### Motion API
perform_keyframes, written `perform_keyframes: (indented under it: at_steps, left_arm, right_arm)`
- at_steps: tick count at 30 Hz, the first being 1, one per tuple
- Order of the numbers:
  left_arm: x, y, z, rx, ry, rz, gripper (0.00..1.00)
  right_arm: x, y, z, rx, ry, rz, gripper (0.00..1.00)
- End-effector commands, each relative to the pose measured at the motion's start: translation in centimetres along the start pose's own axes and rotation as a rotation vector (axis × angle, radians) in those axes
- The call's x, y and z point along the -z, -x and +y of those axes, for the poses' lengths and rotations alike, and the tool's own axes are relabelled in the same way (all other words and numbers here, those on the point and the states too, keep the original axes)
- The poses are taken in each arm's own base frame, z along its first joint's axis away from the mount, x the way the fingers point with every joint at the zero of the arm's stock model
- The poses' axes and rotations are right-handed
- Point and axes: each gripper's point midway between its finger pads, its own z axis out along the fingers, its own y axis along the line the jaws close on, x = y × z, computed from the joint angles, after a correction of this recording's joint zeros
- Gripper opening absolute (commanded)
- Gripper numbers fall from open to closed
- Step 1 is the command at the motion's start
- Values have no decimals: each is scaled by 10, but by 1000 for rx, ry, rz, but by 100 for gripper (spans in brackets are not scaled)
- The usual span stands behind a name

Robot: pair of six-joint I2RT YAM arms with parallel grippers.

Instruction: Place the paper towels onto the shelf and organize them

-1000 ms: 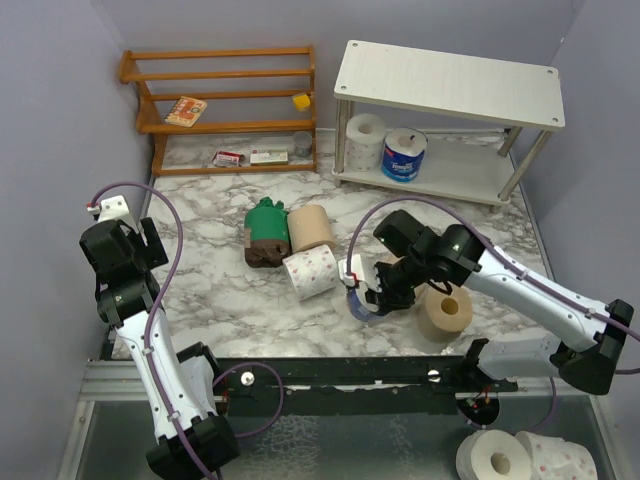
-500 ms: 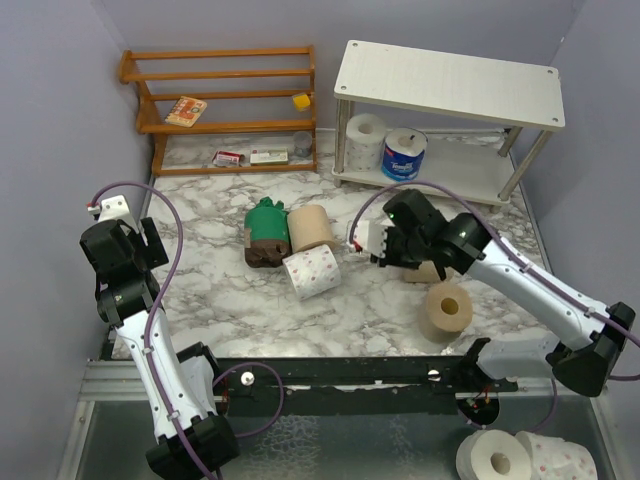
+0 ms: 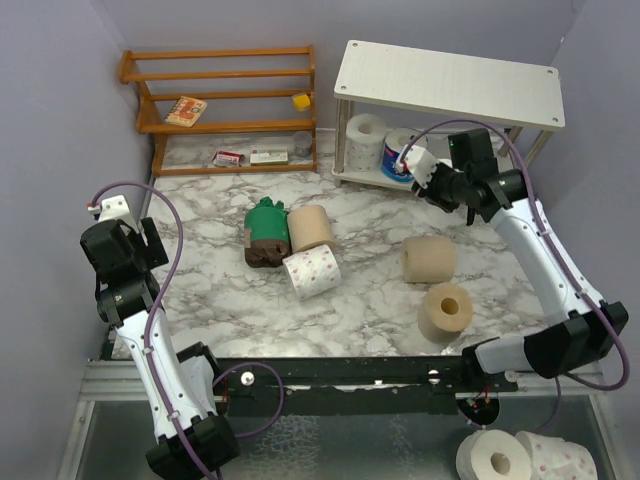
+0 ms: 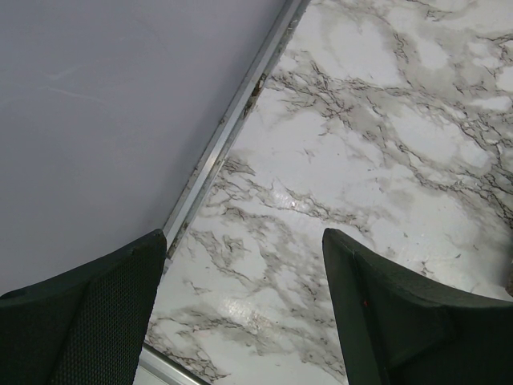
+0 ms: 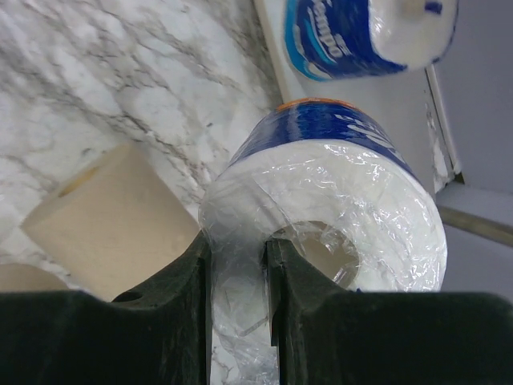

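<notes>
Paper towels: one blue-wrapped roll (image 5: 321,184) is carried in the right gripper (image 5: 236,257), off the table at the front edge of the shelf (image 3: 450,85), well above its lower board. The fingers are narrow and pinch the roll's wall. One finger appears to sit in the core hole and the other outside, though glare on the wrap makes this hard to confirm. The end face points back at the wrist camera, so the long axis runs roughly along the fingers, toward the shelf.

The lower board already holds a white roll (image 3: 365,135) and a second blue roll (image 5: 361,32), side by side at the left end. The second blue roll lies directly ahead of the carried one, and bare board shows to its right. Judgement: the coming move turns on this offset. The carried roll should go forward and to the right of the seated one, or it will bump it.

On the table (image 3: 380,290), near the right arm: a lying tan roll (image 3: 428,258) and an upright tan roll (image 3: 446,310). At centre, clustered: green pack (image 3: 265,220), third tan roll (image 3: 310,228), pink-dotted roll (image 3: 312,272).

The left gripper (image 4: 243,241) hangs over bare marble beside the wall (image 4: 96,120), fingers wide, nothing between them. The right arm is much the nearer to the shelf.
</notes>
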Motion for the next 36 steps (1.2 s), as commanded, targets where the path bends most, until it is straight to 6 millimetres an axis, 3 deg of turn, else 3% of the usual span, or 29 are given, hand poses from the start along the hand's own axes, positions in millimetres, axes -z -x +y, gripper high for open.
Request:
perform_keyframes:
  at_steps: [1, 8, 18, 27, 30, 34, 36]
  left_arm:
    - [0, 3, -3, -7, -18, -22, 81]
    - [2, 4, -4, -9, -21, -30, 81]
    - [3, 5, -4, -10, -23, -35, 80]
    - [3, 5, -5, -12, -27, -37, 80]
    - [3, 6, -5, -11, -27, -37, 80]
    - [3, 6, -5, -12, -27, -39, 81]
    - [4, 6, -5, -12, -27, -40, 81]
  right_arm:
    - [-12, -2, -55, -42, -92, -85, 1]
    - [-41, -22, -86, -73, -188, -104, 1]
    - [-97, -57, -107, -176, -105, -67, 1]
    - [-111, -68, -130, -190, -156, -43, 4]
    - [-112, -65, -137, -195, -161, -48, 10]
    - [-111, -64, -144, -202, -175, -47, 30]
    - [-110, -63, -146, -201, -181, -46, 32]
